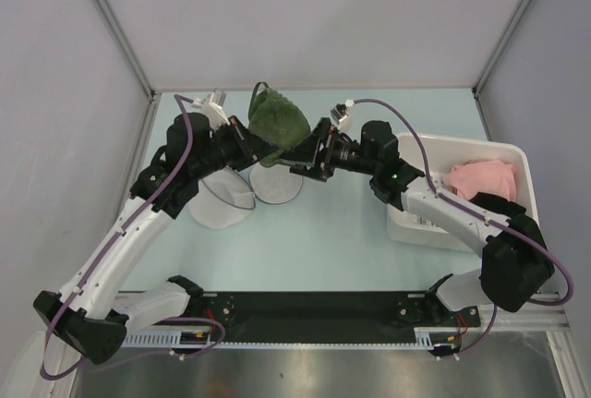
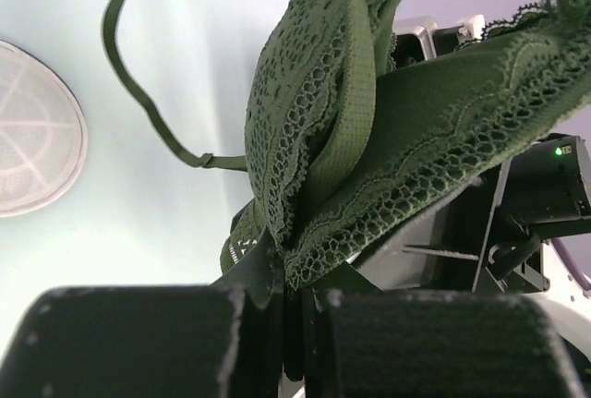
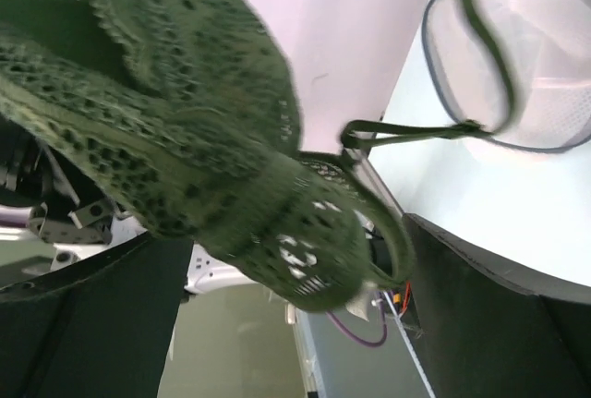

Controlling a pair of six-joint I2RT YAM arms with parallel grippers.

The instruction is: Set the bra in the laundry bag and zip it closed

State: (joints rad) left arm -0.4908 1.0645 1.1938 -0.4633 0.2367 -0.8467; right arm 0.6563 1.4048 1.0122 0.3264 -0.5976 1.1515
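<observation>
Item: bra, olive lace, held off the table behind the bag and between the two grippers. Left gripper: fingers nearly together, a fold of lace edge pinched in the narrow gap. Right gripper: jaws wide apart, a bunched end of the bra hanging between them, and we see neither finger pressing on it. One strap dangles free in a long loop. The bag lies opened flat, its two white mesh halves side by side just in front of the bra. Step in hand, as we judge it: passing the bra from the left gripper to the right. To bag it well afterwards we would lower it onto one half only, gather the cups so nothing overhangs the rim, and tuck the strap inside first — lace or strap left across the zipper track would jam the closing. Off to the right, a bin holds a pink garment. Hard to make out: the zipper pull, and the bag's far edge, hidden under the arms.
</observation>
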